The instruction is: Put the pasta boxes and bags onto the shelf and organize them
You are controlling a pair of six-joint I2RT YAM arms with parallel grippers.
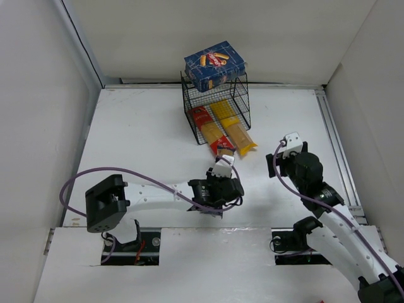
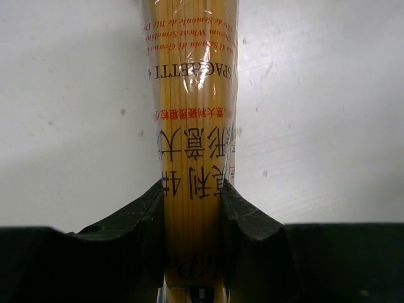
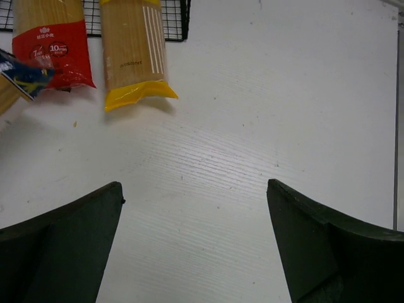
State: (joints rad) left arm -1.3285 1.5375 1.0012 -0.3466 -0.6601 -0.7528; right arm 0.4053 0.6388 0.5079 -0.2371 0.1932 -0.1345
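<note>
The black wire shelf point(image 1: 218, 104) stands at the back, with the dark blue pasta box point(image 1: 216, 65) tilted on its top. The red bag point(image 1: 203, 126) and the yellow bag point(image 1: 235, 129) lie side by side with their far ends in the lower tier and their near ends on the table. My left gripper point(image 1: 221, 167) is shut on the orange-tan spaghetti bag point(image 2: 192, 120), which runs lengthwise between the fingers point(image 2: 243, 214). Its dark blue end point(image 1: 225, 151) lies by the red bag's near end. My right gripper point(image 1: 287, 148) is open and empty over bare table, to the right of the bags.
White walls enclose the table on the left, back and right. In the right wrist view the red bag point(image 3: 53, 44), the yellow bag point(image 3: 132, 57), the held bag's blue end point(image 3: 19, 76) and the shelf's front edge point(image 3: 173, 22) show at the upper left.
</note>
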